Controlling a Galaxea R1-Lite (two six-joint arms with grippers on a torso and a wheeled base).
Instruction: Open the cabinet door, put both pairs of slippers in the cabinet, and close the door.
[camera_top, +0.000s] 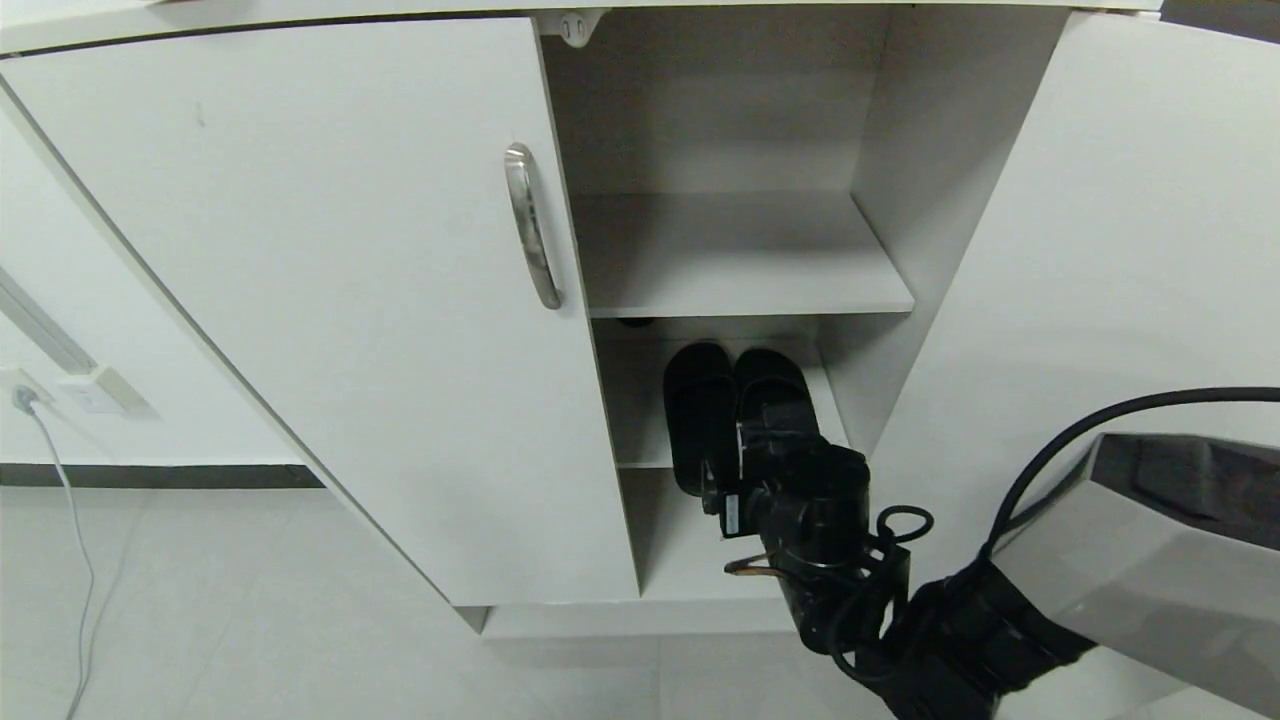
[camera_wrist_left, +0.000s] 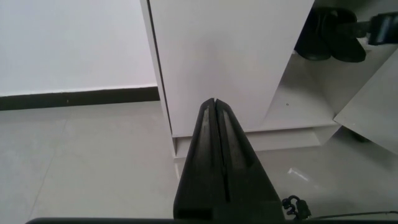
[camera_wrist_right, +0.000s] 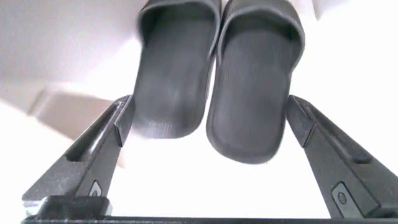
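A pair of black slippers (camera_top: 700, 410) lies side by side on the middle shelf (camera_top: 640, 440) of the open cabinet, heels toward me and a little over the shelf's front edge. My right gripper (camera_top: 768, 430) is at those heels. In the right wrist view it (camera_wrist_right: 208, 106) is open wide, one finger on each side of the slippers (camera_wrist_right: 242, 93); I cannot tell whether the fingers touch them. My left gripper (camera_wrist_left: 214, 107) is shut and empty, low over the floor, pointing at the base of the closed left door. The left wrist view also shows the slippers (camera_wrist_left: 329, 37) inside the cabinet.
The left door (camera_top: 300, 300) is closed and has a metal handle (camera_top: 530, 225). The right door (camera_top: 1100, 250) stands swung open beside my right arm. An upper shelf (camera_top: 740, 260) and the bottom shelf (camera_top: 690, 560) are bare. A wall socket (camera_top: 95, 390) with a cable is at far left.
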